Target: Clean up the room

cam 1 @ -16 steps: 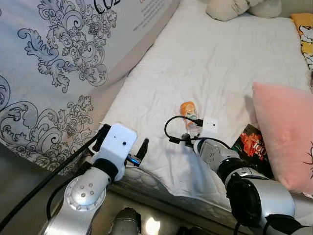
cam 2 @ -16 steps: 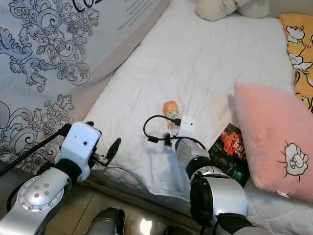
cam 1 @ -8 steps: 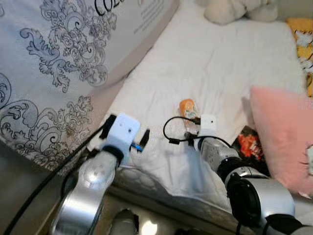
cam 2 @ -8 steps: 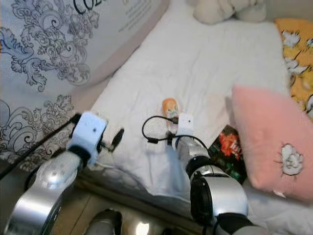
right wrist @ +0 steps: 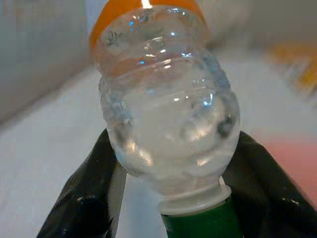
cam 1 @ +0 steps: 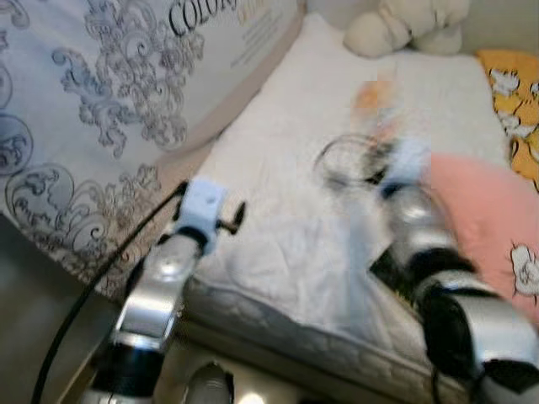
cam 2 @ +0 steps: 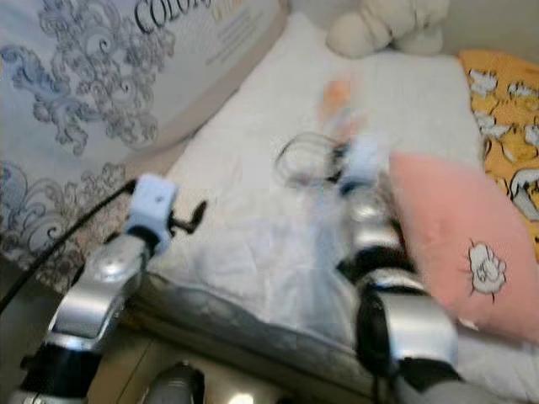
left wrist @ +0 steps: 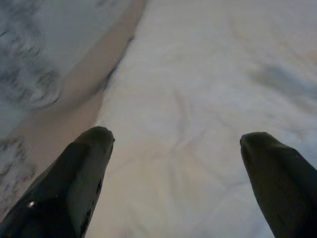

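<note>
The patterned board [cam 1: 126, 101] beside the bed bears large dark letters reading "COLO"; smaller print is illegible.

Pillow [cam 2: 459, 244] on bed [cam 2: 253, 168] right, stuffed toy [cam 2: 383, 25] behind.

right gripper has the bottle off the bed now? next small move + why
Probably keep lifting and draw the right gripper back toward the body. Its wrist view shows the clear bottle with a green cap clamped between both fingers, and the head view, though blurred, puts it above the white bed. The left gripper hangs open over the sheet, idle.
</note>
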You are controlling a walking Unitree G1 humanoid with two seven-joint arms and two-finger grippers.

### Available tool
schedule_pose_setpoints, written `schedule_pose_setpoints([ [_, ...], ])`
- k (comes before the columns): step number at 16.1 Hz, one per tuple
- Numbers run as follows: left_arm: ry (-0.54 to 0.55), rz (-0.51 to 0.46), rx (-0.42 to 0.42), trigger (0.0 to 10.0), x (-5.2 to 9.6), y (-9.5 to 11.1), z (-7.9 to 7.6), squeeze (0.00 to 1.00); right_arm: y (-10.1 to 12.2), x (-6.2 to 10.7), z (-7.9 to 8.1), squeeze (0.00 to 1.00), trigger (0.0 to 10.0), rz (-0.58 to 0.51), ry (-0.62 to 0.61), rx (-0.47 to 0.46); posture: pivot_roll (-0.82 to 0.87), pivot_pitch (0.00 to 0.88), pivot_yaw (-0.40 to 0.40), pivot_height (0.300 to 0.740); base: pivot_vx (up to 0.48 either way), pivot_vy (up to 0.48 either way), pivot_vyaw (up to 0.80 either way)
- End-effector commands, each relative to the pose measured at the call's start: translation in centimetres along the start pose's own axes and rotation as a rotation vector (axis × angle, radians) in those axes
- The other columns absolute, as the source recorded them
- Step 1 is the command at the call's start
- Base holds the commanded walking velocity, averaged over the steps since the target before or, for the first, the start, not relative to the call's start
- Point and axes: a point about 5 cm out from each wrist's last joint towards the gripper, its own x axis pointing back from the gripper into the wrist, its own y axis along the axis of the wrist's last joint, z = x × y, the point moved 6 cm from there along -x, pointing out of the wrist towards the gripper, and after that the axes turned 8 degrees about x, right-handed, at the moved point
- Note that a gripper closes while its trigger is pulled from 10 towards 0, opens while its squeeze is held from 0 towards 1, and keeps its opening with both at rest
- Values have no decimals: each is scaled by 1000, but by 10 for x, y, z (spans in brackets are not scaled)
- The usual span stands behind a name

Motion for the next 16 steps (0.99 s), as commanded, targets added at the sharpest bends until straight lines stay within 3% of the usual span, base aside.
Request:
schedule_pose_setpoints([
  [1, 12, -48, 24, 10000, -3, 7, 1, 0, -3, 8, -8, 0, 0, -43, -26, 22, 250, 0, -83, 736, 0, 0, 0],
  [4, 21, -121, 61, 10000, -7, 16, 5, 0, -6, 42, -21, 0, 0, -168, -90, 36, 213, 0, -82, 736, 0, 0, 0],
  [5, 1, -185, 58, 10000, -4, 23, 1, 0, -14, 75, -20, 0, 0, -224, -105, 62, 207, 0, -85, 736, 0, 0, 0],
  [7, -11, -218, 87, 10000, 0, 26, -2, 0, -21, 97, -20, 0, 0, -233, -104, 97, 204, 0, -86, 736, 0, 0, 0],
  [8, -24, -268, 107, 10000, 6, 29, -6, 0, -35, 117, -12, 0, 0, -198, -67, 123, 190, 0, -82, 736, 0, -337, 0],
  [9, -19, -282, 118, 10000, 8, 29, -6, 0, -38, 122, -9, 0, 0, -187, -52, 134, 181, 0, -78, 736, 0, -480, 0],
  [10, -30, -289, 165, 10000, 6, 28, -9, 0, -38, 120, -11, 0, 10000, -177, -59, 151, 161, 0, -65, 736, 0, -480, 0],
  [13, -58, -339, 178, 10000, 3, 37, -17, 0, -39, 111, -13, 0, 10000, -165, -63, 197, 139, 0, -47, 736, 0, -480, 0],
  [16, -80, -395, 127, 10000, 5, 46, -23, 0, -33, 114, -6, 0, 10000, -194, -37, 220, 124, 0, -41, 736, 0, -480, 0],
])
